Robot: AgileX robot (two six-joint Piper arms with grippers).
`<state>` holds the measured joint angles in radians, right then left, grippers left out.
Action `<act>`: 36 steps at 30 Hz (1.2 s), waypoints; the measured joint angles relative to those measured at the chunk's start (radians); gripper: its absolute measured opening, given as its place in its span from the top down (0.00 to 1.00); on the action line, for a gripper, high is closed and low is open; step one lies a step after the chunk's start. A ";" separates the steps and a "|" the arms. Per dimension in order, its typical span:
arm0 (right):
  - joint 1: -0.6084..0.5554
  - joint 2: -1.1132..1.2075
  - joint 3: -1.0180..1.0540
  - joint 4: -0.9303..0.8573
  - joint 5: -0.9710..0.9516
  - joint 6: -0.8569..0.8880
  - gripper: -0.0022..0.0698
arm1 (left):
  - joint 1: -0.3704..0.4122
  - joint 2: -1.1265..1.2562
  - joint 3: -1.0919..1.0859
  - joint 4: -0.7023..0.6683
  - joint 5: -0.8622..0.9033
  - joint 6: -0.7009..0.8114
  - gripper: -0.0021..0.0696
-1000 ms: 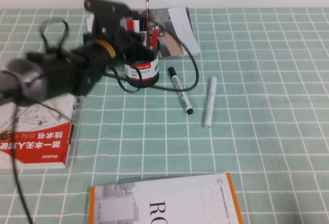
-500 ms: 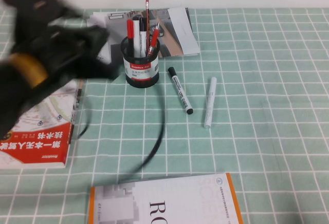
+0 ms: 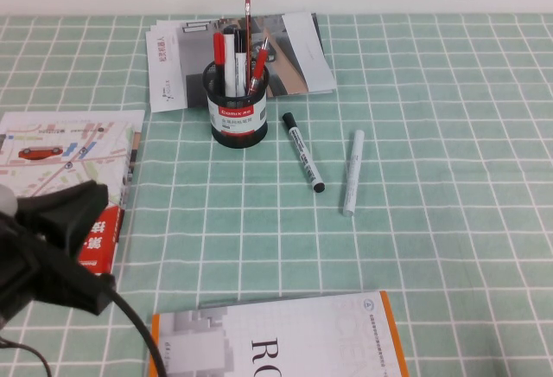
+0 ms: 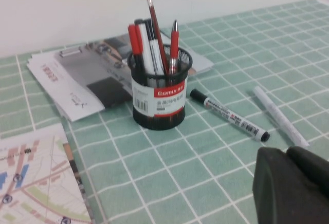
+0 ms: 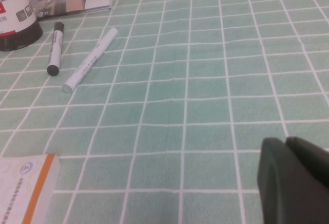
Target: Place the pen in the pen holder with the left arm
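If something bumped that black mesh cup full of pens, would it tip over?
Possibly. The pen holder is small, and its pens, including the red pen, stand well above its rim, so it looks top-heavy. Wire mesh suggests lightness; it might slide instead. The left gripper is at the table's near left; the right gripper is parked.

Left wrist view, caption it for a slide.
Slim red pen stands in black wire-mesh pen holder; left tool near; right tool parked.

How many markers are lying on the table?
2. The black-capped marker lies right of the pen holder; the white marker lies further right. Left gripper sits near-left; right gripper shows only in its wrist view.
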<state>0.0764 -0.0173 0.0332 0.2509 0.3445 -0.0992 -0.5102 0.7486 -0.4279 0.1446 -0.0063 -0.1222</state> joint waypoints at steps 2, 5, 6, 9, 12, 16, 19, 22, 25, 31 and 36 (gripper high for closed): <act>0.000 0.000 0.000 0.000 0.000 0.000 1.00 | 0.000 -0.004 0.010 0.000 0.006 0.000 0.97; 0.000 0.000 0.000 0.000 0.000 0.000 1.00 | 0.000 -0.007 0.011 0.000 0.006 -0.002 0.97; 0.000 0.000 0.000 0.000 0.000 0.000 1.00 | 0.000 -0.007 0.011 0.000 0.006 0.000 0.97; 0.000 0.000 0.000 0.000 0.000 0.000 1.00 | 0.000 -0.009 0.011 0.000 0.037 -0.003 0.97; 0.000 0.000 0.000 0.000 0.000 0.000 1.00 | 0.000 -0.014 0.026 0.000 0.045 -0.009 0.97; 0.000 0.000 0.000 0.000 0.000 0.000 1.00 | 0.033 -0.078 0.080 -0.005 0.043 -0.009 0.97; 0.000 0.000 0.000 0.000 0.000 0.000 1.00 | 0.104 -0.191 0.137 -0.052 0.043 -0.002 0.97; 0.000 0.000 0.000 0.000 0.000 0.000 1.00 | 0.183 -0.327 0.204 -0.084 0.043 0.024 0.97; 0.000 0.000 0.000 0.000 0.000 0.000 1.00 | 0.258 -0.444 0.273 -0.104 0.045 0.037 0.97; 0.000 0.000 0.000 0.000 0.000 0.000 1.00 | 0.350 -0.649 0.389 -0.210 0.047 0.069 0.97; 0.000 0.000 0.000 0.000 0.000 0.000 1.00 | 0.355 -0.744 0.450 -0.247 0.051 0.122 0.97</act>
<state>0.0764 -0.0173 0.0332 0.2509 0.3445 -0.0992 -0.1550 0.0046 0.0224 -0.1024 0.0447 0.0000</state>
